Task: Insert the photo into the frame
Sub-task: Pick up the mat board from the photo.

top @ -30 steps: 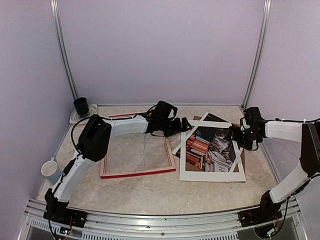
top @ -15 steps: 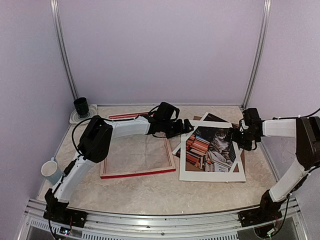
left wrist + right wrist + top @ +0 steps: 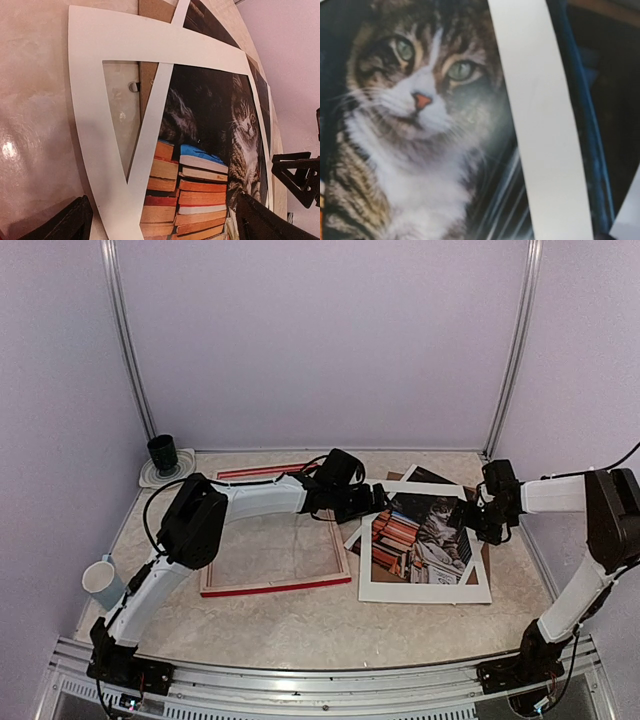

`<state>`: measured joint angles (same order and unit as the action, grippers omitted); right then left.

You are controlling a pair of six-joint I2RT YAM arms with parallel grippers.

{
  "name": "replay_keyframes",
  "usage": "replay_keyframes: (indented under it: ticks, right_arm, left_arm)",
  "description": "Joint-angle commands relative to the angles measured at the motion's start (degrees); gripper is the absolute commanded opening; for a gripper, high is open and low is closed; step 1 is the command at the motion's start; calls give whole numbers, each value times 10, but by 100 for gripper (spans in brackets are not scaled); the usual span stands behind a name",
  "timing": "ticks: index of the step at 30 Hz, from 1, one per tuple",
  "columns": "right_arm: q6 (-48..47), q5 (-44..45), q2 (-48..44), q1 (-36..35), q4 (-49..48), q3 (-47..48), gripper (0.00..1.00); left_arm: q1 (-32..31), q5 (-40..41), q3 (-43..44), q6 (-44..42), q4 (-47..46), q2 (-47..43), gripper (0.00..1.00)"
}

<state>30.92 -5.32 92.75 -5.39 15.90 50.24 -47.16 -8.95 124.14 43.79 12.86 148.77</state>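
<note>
Left jaws stand spread wide and empty, low at the left edge of the photo [image 3: 210, 150]. Right jaws, also spread, hover close over the cat's face near its right edge. One on each side suggests they mean to free the print from the white mat board [image 3: 425, 590] lying askew on it. The stack rests on a brown backing board [image 3: 155, 12], right of the desk's [image 3: 300, 625] centre. The frame [image 3: 275, 586] lies just beside it, left of centre, back up. It holds no photo, perhaps only a clear pane. A dark cup [image 3: 162, 452] stands at the far left corner and a pale mug [image 3: 100, 583] by the left edge, contents hidden.
</note>
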Motion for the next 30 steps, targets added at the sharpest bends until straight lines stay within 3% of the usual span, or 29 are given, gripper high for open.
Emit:
replay_keyframes:
  ticks: [1, 10, 30]
  right_arm:
    - [-1, -4, 20, 9, -17, 12, 99]
    - [-13, -31, 62, 9, -38, 19, 99]
    - [-19, -61, 66, 9, -51, 7, 99]
  left_arm:
    - [-10, -15, -14, 31, 59, 0, 99]
    - [-10, 2, -19, 71, 84, -6, 99]
    - [17, -91, -214, 138, -232, -110, 99]
